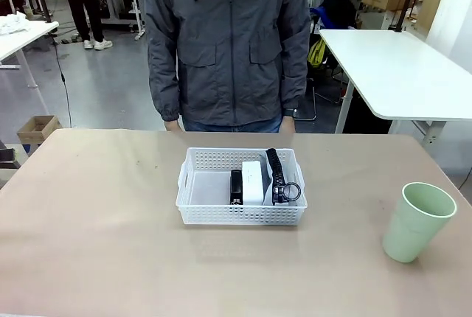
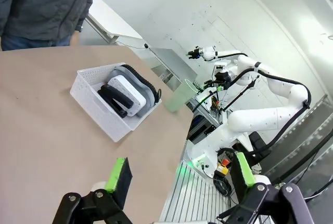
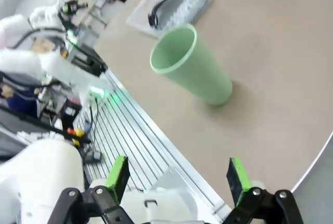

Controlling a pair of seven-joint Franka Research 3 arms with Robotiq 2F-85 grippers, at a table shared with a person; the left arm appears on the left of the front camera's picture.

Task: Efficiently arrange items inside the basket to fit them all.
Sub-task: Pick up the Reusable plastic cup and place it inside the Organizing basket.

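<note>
The white perforated basket (image 1: 240, 214) sits mid-table. Inside it lie a small black stapler (image 1: 236, 186), a white boxy device (image 1: 253, 182) and, along the right wall, a grey pouch with black trim (image 1: 279, 173). The pale green cup (image 1: 417, 221) stands upright on the table at the right, outside the basket. My left gripper (image 2: 180, 174) is open and high above the table, far from the basket (image 2: 96, 107), device (image 2: 126, 91) and cup (image 2: 179, 96). My right gripper (image 3: 178, 177) is open with nothing in it; beyond it are the cup (image 3: 195, 67) and the basket (image 3: 195, 0).
A person in a grey jacket (image 1: 225, 44) stands at the far edge, hands at the tabletop's rim. The left part of the basket floor (image 1: 206, 188) is bare. Brown tabletop (image 1: 96, 214) lies free all round. Another white table (image 1: 398, 66) stands behind at the right.
</note>
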